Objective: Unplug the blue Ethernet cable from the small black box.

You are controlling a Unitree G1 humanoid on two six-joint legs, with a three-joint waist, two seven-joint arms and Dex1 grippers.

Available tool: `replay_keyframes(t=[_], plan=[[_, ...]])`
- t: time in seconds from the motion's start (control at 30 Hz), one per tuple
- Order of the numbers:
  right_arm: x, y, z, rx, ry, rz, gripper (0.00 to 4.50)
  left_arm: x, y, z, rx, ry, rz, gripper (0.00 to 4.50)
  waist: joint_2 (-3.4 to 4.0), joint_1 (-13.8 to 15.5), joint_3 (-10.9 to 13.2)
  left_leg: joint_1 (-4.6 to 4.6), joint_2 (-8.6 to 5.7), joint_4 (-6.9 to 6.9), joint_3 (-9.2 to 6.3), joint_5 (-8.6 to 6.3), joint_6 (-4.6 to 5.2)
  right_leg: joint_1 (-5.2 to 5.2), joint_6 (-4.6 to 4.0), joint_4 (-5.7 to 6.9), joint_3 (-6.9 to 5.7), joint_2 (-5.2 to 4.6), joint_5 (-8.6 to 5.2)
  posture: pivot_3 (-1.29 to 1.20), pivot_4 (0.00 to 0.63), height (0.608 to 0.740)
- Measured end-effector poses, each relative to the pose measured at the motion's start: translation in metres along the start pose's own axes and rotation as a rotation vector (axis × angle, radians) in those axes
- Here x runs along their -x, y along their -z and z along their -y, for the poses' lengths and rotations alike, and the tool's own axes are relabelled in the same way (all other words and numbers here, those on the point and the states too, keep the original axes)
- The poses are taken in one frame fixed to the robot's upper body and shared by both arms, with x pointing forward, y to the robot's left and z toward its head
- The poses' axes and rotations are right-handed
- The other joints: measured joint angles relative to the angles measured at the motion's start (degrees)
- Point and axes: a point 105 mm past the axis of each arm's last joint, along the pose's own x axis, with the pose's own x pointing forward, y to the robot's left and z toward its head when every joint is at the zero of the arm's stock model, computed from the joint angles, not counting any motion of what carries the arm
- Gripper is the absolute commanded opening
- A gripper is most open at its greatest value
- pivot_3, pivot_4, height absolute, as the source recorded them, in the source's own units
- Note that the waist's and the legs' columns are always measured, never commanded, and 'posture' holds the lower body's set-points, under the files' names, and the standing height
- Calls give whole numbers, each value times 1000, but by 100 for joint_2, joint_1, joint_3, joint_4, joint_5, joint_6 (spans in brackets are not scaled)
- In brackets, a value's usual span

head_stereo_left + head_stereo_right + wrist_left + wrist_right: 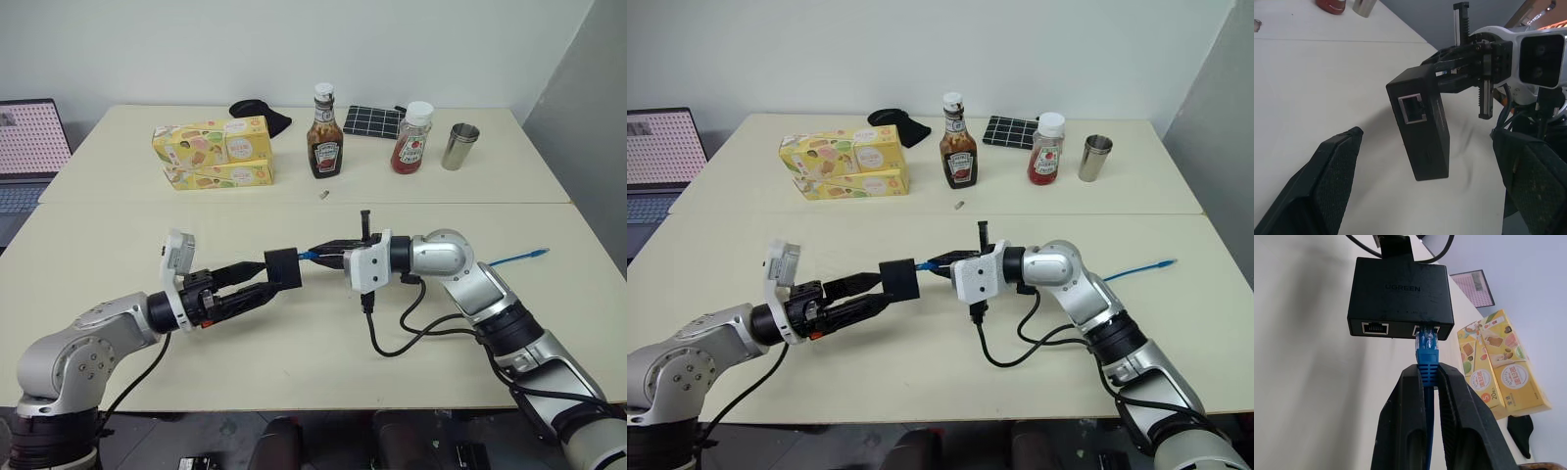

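The small black box (1400, 296) hangs in the air over the middle of the front table (118, 245), with the left gripper (257, 282) at its nine o'clock and the right gripper (1430, 382) at its three o'clock. The blue Ethernet cable (1426, 350) is still plugged into one of the box's two ports on the side facing the right gripper; the neighbouring port sits empty. The right gripper's fingers are pressed together on the cable's ribbed boot just behind the plug. From there the cord runs back past that arm, and its far end lies on the table toward three o'clock (529, 256). The left gripper's fingers (1327, 181) stand wide apart on either side of the box; whether they actually press its sides cannot be told from the wrist view. The box looks light, rigid and smooth-sided, so it may twist or slip unless it is pinched flat across its two broad faces. The cord is thin and limp and would only stretch and bend if tugged; the stiffer boot and plug are the sensible place to hold, and the plug probably has a small latch tab that must be pressed before it slides out. White lettering on the box reads "UGREEN". The yellow snack boxes (214, 153) at eleven o'clock carry a round label with "20" legible.
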Motion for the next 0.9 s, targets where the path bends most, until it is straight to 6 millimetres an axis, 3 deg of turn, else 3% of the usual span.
replay_keyframes(t=[0.17,0.57,0.8,0.87,0.9], plan=[[0,-3,2,24,21,14,90,-4,-4,4,16,36,28,3205,0,6,0,0,-1,0,0,0,-1,1,0,0,0,0,0,0,150,740],[1,-5,4,61,29,23,90,-4,-1,4,48,40,29,798,0,7,0,1,-1,0,0,0,-1,0,0,0,1,0,0,0,150,740],[2,-6,3,71,23,27,90,-5,0,3,49,40,24,790,0,8,0,0,-1,0,0,0,-1,1,0,0,0,-1,0,0,150,740],[4,-6,2,80,18,28,797,-5,1,4,49,43,20,781,0,9,0,0,-1,0,0,0,-1,1,0,0,1,-1,0,0,150,740],[4,-6,2,82,16,30,939,-5,1,4,48,43,18,781,0,9,0,0,-1,0,0,0,-1,1,0,0,1,-1,0,0,150,740]])
